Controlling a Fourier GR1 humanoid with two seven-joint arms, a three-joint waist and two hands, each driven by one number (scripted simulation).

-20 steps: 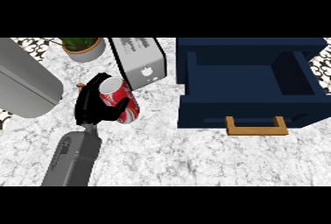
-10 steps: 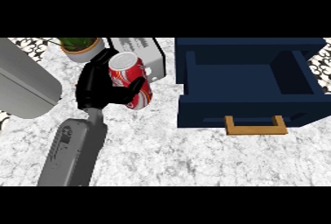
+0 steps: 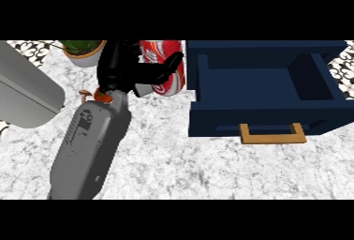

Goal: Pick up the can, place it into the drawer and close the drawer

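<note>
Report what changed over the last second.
The left robot hand, curled round the can, carried it up the view and right, toward the drawer. The drawer stayed open; the potted plant did not move.

Red can [image 3: 169,82] in curled left hand [image 3: 121,66], just beside open navy drawer [image 3: 262,124]

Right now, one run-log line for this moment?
left hand: shut on red can | red can: left of navy drawer, not inside | navy drawer: open | right hand: not in view

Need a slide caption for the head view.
Left hand grips the red can just left of the open navy drawer on the marble counter.
</note>
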